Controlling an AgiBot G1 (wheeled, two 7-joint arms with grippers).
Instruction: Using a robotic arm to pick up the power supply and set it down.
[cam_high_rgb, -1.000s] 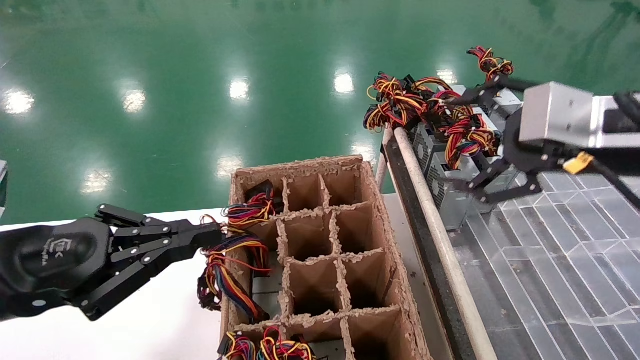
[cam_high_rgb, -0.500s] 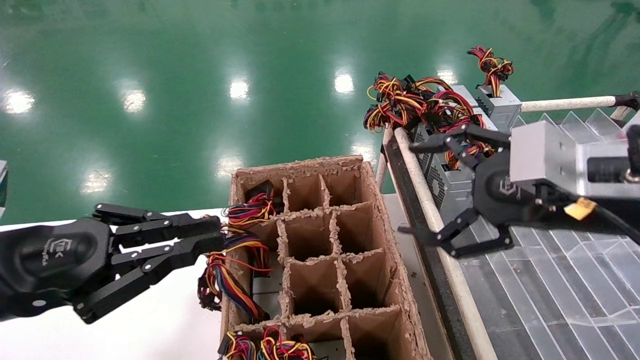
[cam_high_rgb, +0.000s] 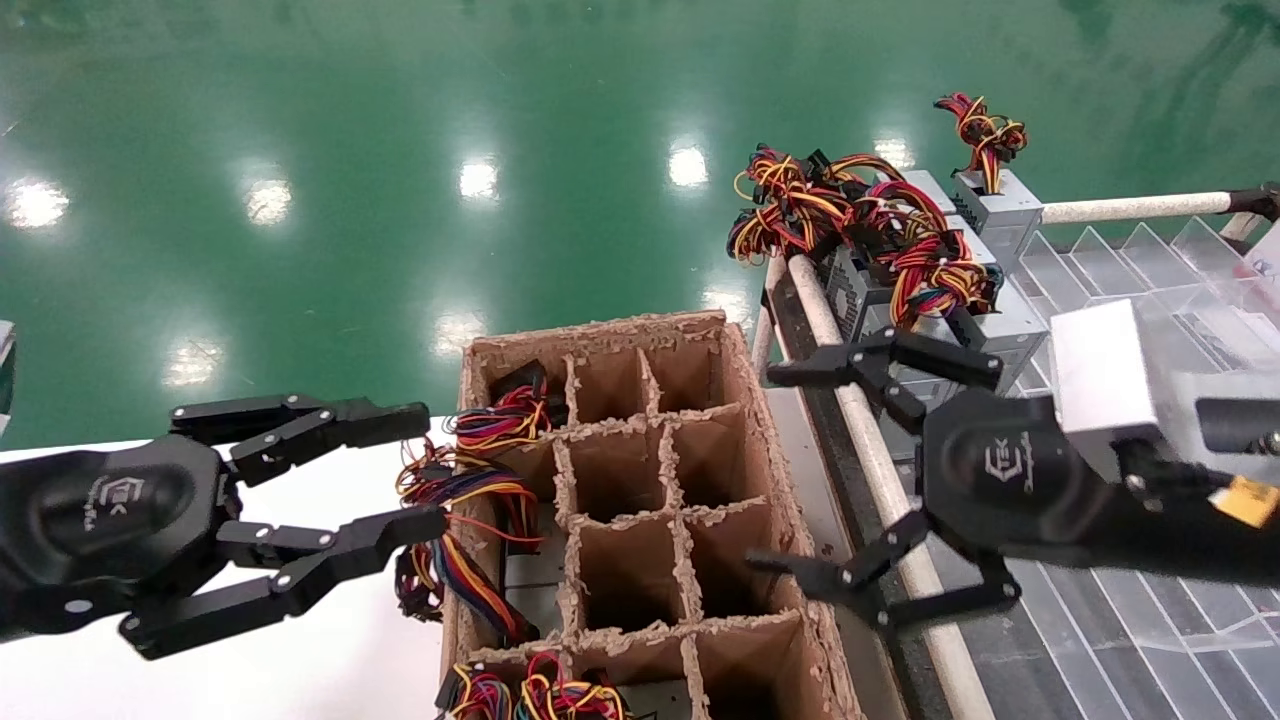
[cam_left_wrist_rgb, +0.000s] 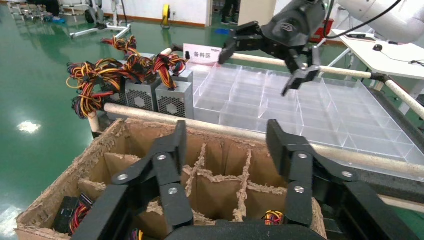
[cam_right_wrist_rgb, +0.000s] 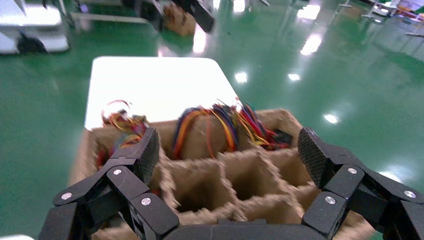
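Observation:
Several silver power supplies with red and yellow wire bundles stand in a row at the far end of the clear-tray rack; the left wrist view shows them too. More wire bundles stick out of the left column of the brown cardboard divider box. My left gripper is open beside those wires, holding nothing. My right gripper is open and empty above the box's right wall. From the right wrist its open jaws frame empty cells and coloured wires.
The white table carries the cardboard box. A pale rail and black frame edge separate box and rack. In the left wrist view my left gripper faces the box, with the right gripper above the trays. Green floor lies beyond.
My right gripper has left the row of power supplies and come across to the box's right wall, empty. My left gripper has opened from shut beside the wires.

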